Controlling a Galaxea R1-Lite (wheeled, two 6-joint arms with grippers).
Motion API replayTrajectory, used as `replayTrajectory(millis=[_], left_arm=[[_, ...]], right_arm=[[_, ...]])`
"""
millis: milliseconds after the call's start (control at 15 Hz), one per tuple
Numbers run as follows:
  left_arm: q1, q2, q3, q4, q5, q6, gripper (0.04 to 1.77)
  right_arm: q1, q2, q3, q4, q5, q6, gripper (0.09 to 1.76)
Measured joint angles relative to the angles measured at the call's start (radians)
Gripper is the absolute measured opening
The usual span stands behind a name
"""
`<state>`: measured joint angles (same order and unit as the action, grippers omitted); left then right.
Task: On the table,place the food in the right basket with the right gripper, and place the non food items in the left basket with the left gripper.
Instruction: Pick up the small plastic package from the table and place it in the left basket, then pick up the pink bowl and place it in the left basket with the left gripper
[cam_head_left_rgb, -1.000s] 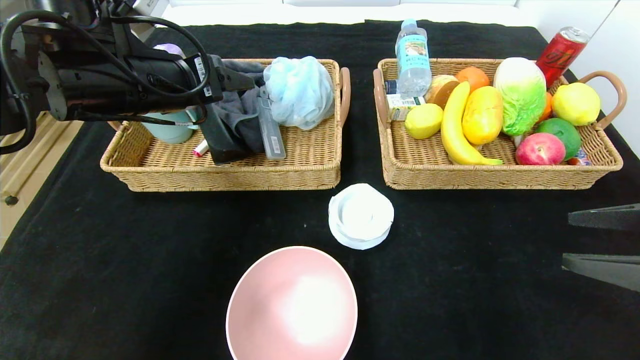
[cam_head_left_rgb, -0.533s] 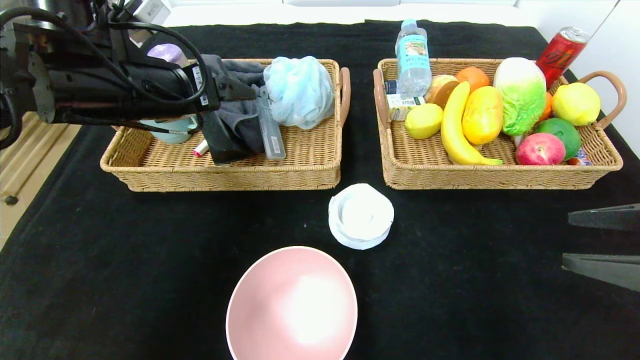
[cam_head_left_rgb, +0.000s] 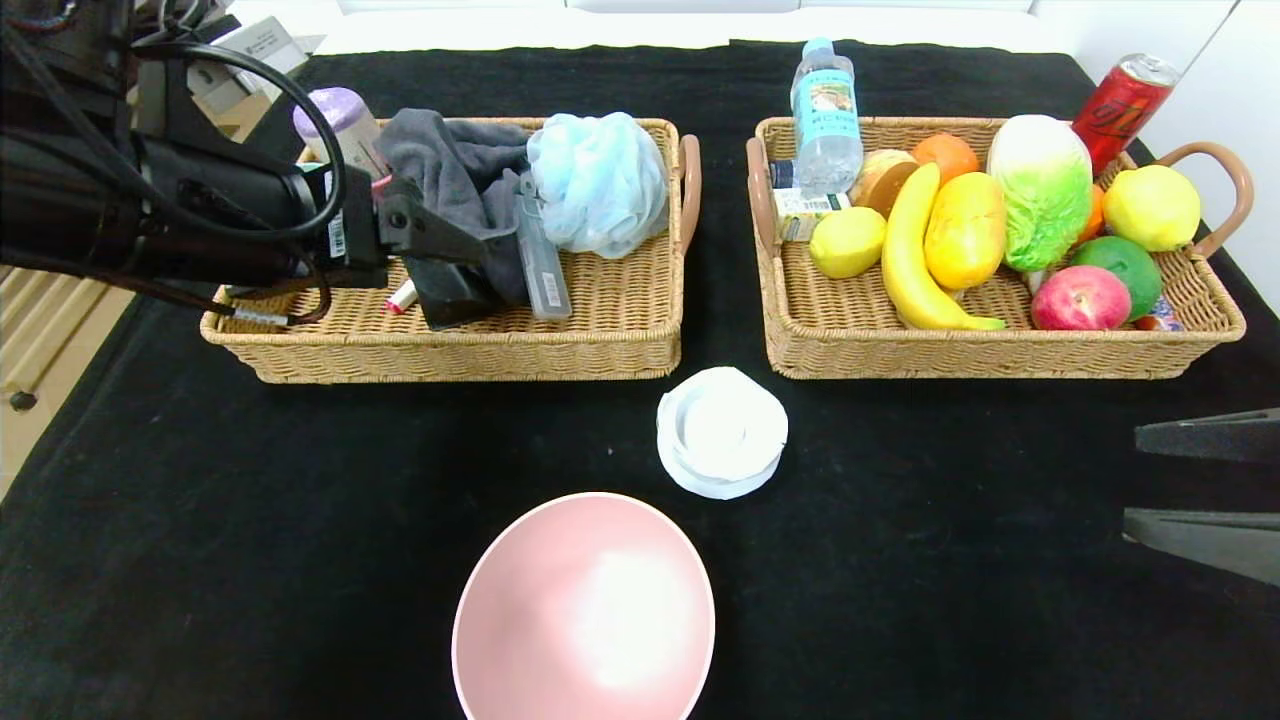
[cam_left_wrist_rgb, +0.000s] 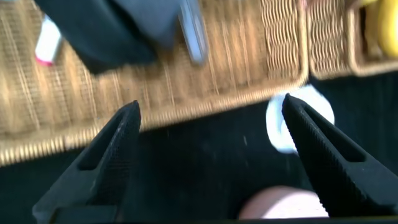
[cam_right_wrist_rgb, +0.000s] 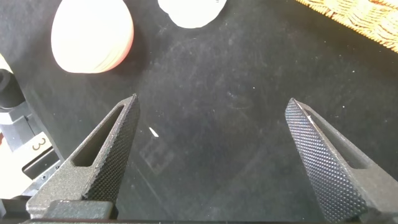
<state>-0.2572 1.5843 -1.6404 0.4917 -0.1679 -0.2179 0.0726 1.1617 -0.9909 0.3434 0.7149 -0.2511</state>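
The left basket (cam_head_left_rgb: 450, 345) holds a grey cloth (cam_head_left_rgb: 450, 165), a blue bath pouf (cam_head_left_rgb: 598, 180) and other non-food items. My left gripper (cam_head_left_rgb: 450, 240) hangs over its front left part, open and empty. In the left wrist view the left gripper (cam_left_wrist_rgb: 210, 101) frames the basket's front rim (cam_left_wrist_rgb: 186, 112) and black cloth. The right basket (cam_head_left_rgb: 1000, 355) holds the lemon (cam_head_left_rgb: 847, 241), the elongated yellow-orange fruit (cam_head_left_rgb: 965, 230) and the water bottle (cam_head_left_rgb: 826, 115). My right gripper (cam_head_left_rgb: 1132, 477) is open and empty at the table's right edge. In the right wrist view the right gripper (cam_right_wrist_rgb: 212, 99) is above bare cloth.
A white round item (cam_head_left_rgb: 721, 430) sits on the black table (cam_head_left_rgb: 250, 520) between the baskets' front corners. A pink bowl (cam_head_left_rgb: 584, 608) stands at the front centre. A banana (cam_head_left_rgb: 915, 255), cabbage, apple and red can (cam_head_left_rgb: 1120, 105) fill the right basket.
My left arm has drawn back to the left and toward the front of the left basket. The grey cloth and a lilac-capped bottle now show. The right arm has not moved.
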Motion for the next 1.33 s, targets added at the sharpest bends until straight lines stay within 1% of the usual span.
replayTrajectory(millis=[200, 400, 667, 933, 1067, 1333], left_arm=[[-0.027, -0.038, 0.005, 0.149, 0.003, -0.002, 1.67], [-0.067, -0.059, 0.023, 0.265, 0.011, -0.005, 1.69], [-0.154, -0.061, 0.037, 0.361, 0.092, -0.004, 1.70], [-0.231, -0.058, 0.099, 0.374, 0.146, -0.015, 1.70], [-0.252, -0.056, 0.134, 0.374, 0.151, -0.039, 1.70], [-0.268, -0.059, 0.222, 0.366, 0.146, -0.056, 1.71]], right_arm=[[0.001, 0.000, 0.000, 0.000, 0.000, 0.001, 1.71], [0.001, 0.000, 0.000, 0.000, 0.000, 0.001, 1.71], [0.001, 0.000, 0.001, 0.000, 0.000, 0.001, 1.71], [0.001, 0.000, 0.000, 0.000, 0.000, 0.001, 1.71], [0.001, 0.000, 0.000, 0.000, 0.000, 0.001, 1.71], [0.001, 0.000, 0.000, 0.000, 0.000, 0.001, 1.71]])
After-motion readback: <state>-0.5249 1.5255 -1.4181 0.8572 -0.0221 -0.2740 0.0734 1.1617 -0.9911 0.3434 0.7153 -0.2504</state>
